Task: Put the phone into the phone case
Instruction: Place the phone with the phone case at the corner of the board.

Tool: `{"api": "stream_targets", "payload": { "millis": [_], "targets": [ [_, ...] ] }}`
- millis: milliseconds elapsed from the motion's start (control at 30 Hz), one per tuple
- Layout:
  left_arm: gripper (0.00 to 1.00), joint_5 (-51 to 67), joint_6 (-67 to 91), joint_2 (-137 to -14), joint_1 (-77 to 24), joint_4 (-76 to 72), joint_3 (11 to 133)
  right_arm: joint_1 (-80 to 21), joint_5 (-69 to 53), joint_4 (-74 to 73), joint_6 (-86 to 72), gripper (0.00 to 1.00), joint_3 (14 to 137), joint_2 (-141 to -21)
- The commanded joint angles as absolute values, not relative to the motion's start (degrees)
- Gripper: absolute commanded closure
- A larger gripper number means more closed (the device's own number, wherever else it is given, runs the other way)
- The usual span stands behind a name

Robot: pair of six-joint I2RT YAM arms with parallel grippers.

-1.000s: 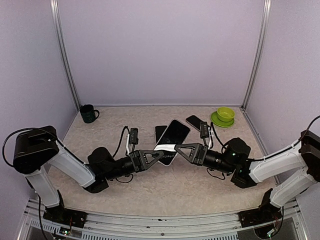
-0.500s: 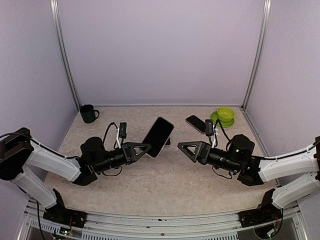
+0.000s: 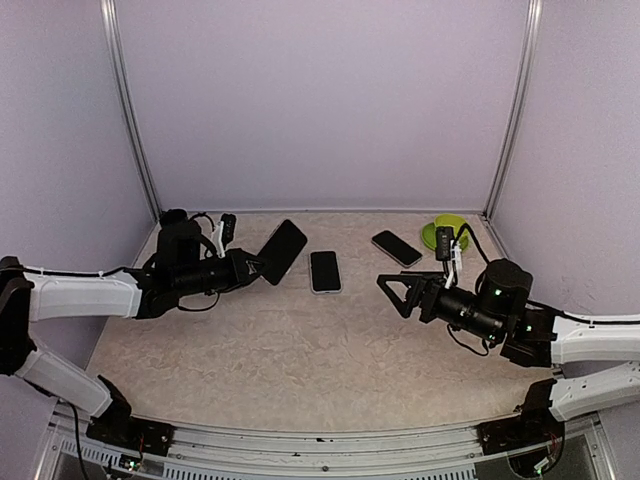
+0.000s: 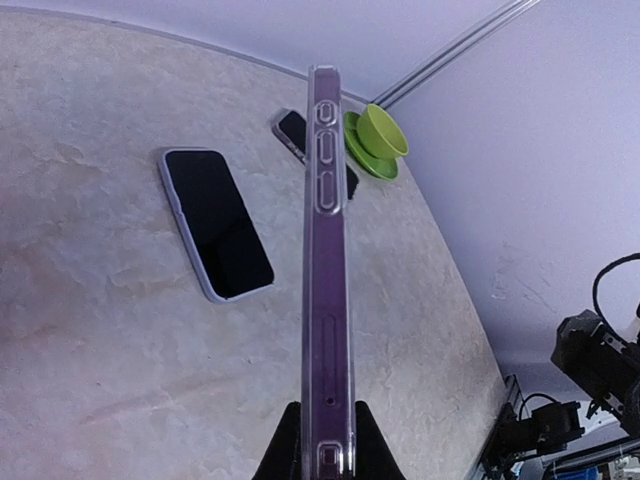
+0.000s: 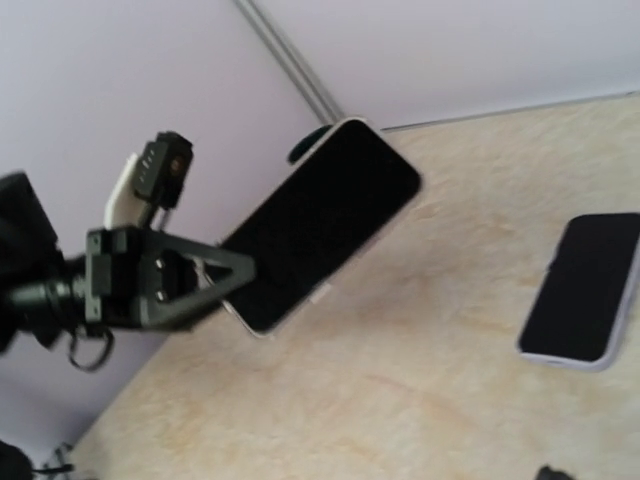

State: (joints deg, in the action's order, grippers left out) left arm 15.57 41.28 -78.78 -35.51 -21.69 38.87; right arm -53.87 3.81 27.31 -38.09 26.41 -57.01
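left fingers are pinched on the bottom end of the phone and hold it off the tabletop at back-left. It is tilted, top end up and toward the back wall.
right fingers are spread wide with nothing between them. They hover right of centre, tips pointing at the left arm, and the two sets of fingers are well apart.

edges / room:
- a spare phone lies flat, screen up, just right of the held one in the top view, not touching it
- a third phone lies flat further back-right, near a green cup on a saucer in the back-right corner
- the held phone's top corner sits close to the back wall, and the left wall is near the left arm

the phone:
- it looks seated in a clear case
- edge-on in the left wrist view, the rim is transparent with a faint purple tint, with raised button covers along the side and a small hole low down
- the right wrist view is a bit blurred and shows a dark screen, a thin pale rim and rounded corners
- I can't tell whether every corner is fully in

surface / room: the tabletop is beige and speckled with a stone look. The walls are plain lilac, with aluminium posts at the back corners.
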Motion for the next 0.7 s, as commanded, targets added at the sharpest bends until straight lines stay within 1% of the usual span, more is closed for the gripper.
{"api": "stream_targets", "payload": {
  "millis": [0,167,367,567,667],
  "targets": [
    [1.0,20.3,31.7,-79.1,-31.4,-12.4,45.0,-53.4,7.6,22.1,-33.8,0.08,27.7,-54.0],
    [1.0,25.9,26.0,-81.9,-26.5,-8.8,48.7,-53.3,7.1,21.6,-32.6,0.07,27.2,-52.5],
    [1.0,29.9,17.2,-87.7,-21.4,-1.2,56.0,-53.2,6.3,21.4,-31.7,0.07,26.9,-51.8],
    [1.0,34.4,15.7,-94.2,-13.9,-1.7,59.0,-53.1,6.0,21.2,-30.6,0.07,26.3,-50.5],
    [1.0,36.5,13.8,-98.3,-11.7,-0.7,61.7,-53.1,6.2,20.7,-30.0,0.08,26.0,-49.4]
  ]
}}
